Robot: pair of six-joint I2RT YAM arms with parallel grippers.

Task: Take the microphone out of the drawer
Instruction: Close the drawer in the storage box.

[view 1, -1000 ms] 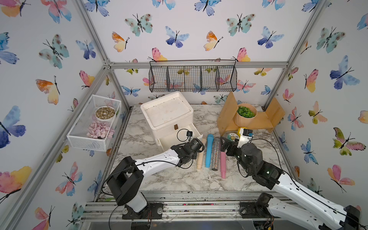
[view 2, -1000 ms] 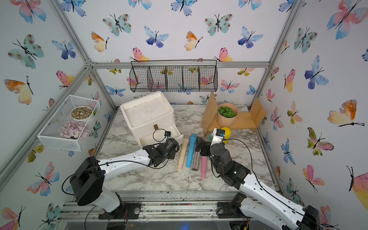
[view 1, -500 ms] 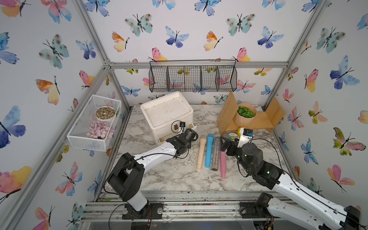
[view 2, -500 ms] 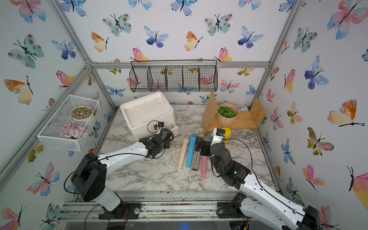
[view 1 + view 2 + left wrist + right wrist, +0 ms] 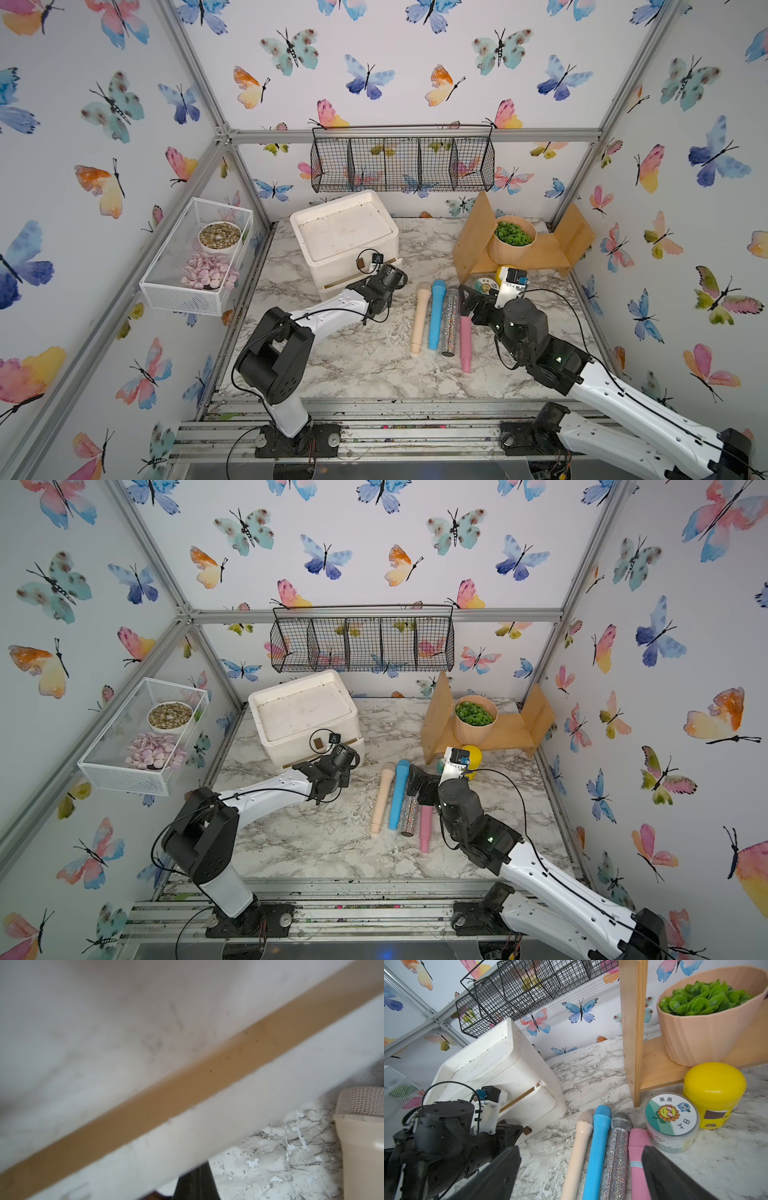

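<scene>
Left gripper (image 5: 513, 1129) closed at drawer (image 5: 537, 1101); right gripper (image 5: 579, 1153) spread wide above pink microphone (image 5: 637, 1147).

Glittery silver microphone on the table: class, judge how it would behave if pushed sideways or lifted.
The glittery silver microphone is a round cylinder lying flat, so it would probably roll, though the blue microphone and pink microphone alongside should stop it. Its studded skin likely grips well. It looks rigid, unlikely to bend.

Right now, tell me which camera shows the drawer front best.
The right wrist view: the drawer front is sharp and mostly unhidden. In both top views it is small, partly behind the left arm. The left wrist view gives only a blurred close-up.
</scene>
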